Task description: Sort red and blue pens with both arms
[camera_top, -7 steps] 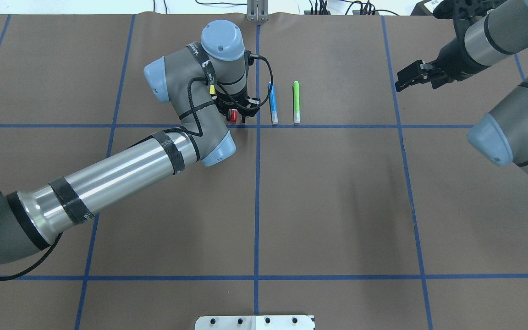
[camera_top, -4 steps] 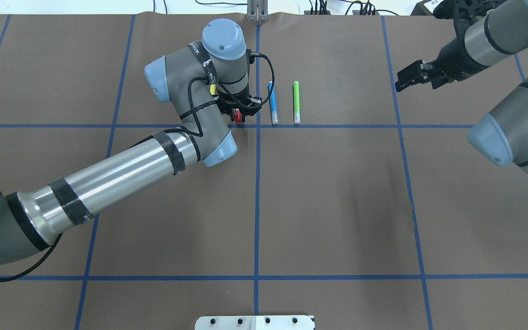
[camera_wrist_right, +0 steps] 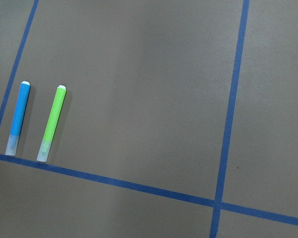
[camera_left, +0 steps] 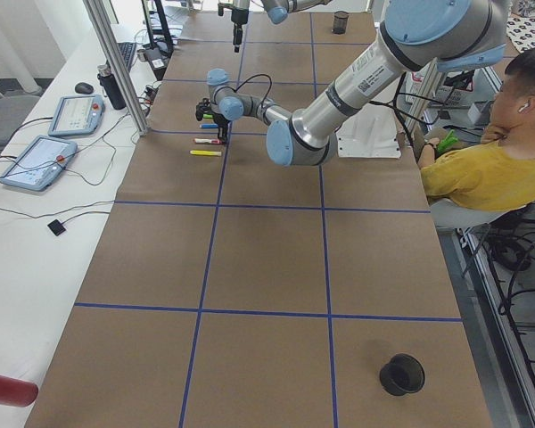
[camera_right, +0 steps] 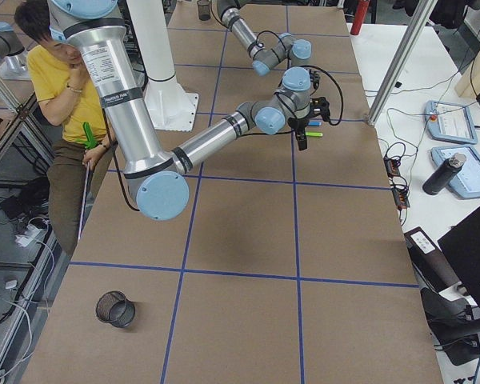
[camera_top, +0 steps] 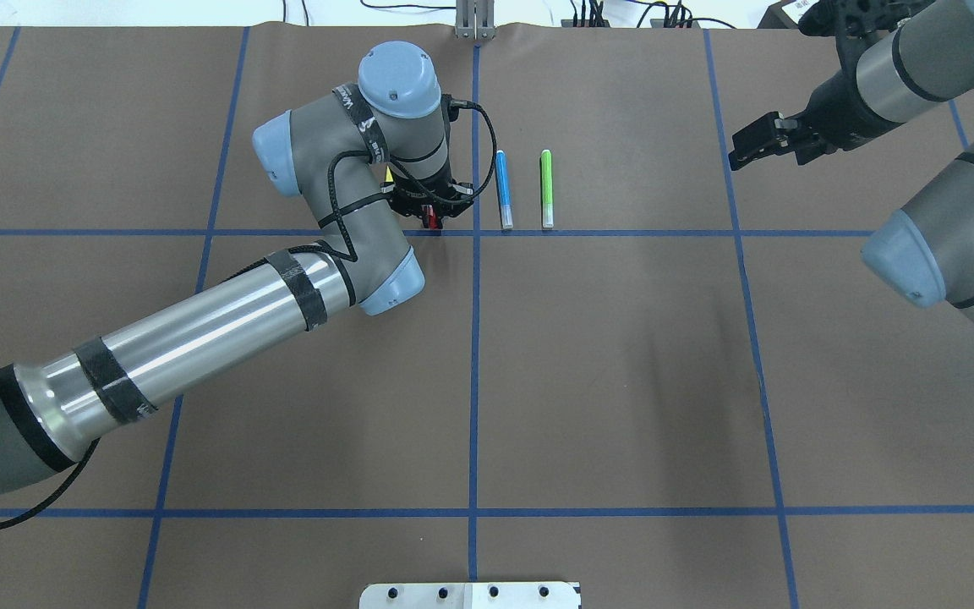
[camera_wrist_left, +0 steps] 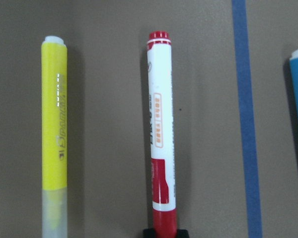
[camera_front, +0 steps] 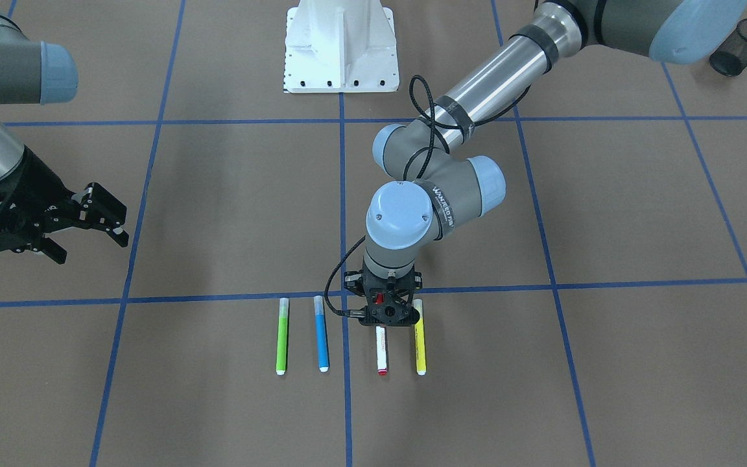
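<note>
The red pen [camera_wrist_left: 159, 124], white-barrelled with a red cap, lies flat on the brown table [camera_top: 622, 381] beside the blue centre line. My left gripper [camera_front: 383, 314] points straight down over its cap end. In the left wrist view, black fingertips [camera_wrist_left: 147, 232] press against both sides of the red cap, so the gripper is shut on it. The blue pen [camera_top: 503, 190] lies just across the line, untouched. My right gripper [camera_top: 749, 145] hovers open and empty far to the right of the pens.
A yellow marker [camera_front: 419, 347] lies close beside the red pen, and a green marker [camera_top: 546, 188] beside the blue one. The white robot base [camera_front: 340, 45] and a black mesh cup [camera_front: 743, 39] stand on the robot's side. A seated person [camera_left: 481, 169] is nearby.
The left arm's wrist and elbow shifted a little to the left. The red cap between the fingers now looks narrower and darker. The right arm has not moved.
</note>
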Motion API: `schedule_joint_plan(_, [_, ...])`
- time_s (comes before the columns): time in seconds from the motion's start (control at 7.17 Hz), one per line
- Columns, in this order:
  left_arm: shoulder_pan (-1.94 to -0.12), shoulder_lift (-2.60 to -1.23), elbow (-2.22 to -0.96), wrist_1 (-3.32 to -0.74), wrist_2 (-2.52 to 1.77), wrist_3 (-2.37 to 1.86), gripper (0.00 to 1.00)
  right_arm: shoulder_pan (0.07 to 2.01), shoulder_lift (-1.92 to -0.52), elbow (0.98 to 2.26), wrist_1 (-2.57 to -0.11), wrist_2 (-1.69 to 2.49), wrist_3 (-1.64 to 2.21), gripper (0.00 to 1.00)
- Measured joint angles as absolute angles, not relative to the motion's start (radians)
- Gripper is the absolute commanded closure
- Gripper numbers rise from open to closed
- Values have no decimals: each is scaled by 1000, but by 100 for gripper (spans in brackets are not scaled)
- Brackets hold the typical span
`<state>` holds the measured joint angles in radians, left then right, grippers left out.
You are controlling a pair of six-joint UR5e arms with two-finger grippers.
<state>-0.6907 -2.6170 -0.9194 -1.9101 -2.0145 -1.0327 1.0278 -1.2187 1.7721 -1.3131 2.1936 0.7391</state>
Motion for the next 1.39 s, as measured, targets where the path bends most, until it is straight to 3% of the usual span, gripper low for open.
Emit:
schedule_joint_plan(0.14, [-691, -2613, -923, -1911, -2014, -1032, 82, 1028, -1218, 1771, -1313, 2194, 738, 0])
schedule_joint_plan(0.56, [-691, -2612, -924, -1912, -2014, -1033, 100, 1028, -1218, 1770, -1313, 2194, 739, 0])
schedule_joint_plan(0.84, [-693, -2608, -962, -1909, -2014, -1043, 100, 1028, -1218, 1770, -1313, 2194, 738, 0])
schedule_joint_plan(1.11, [-701, -2602, -1040, -1903, -2016, -1064, 100, 1028, -1218, 1770, -1313, 2194, 738, 0])
schedule_joint_plan(1.39, [-711, -2521, -1228, -1866, -2018, -1080, 100, 1028, -1219, 1770, -1313, 2194, 739, 0])
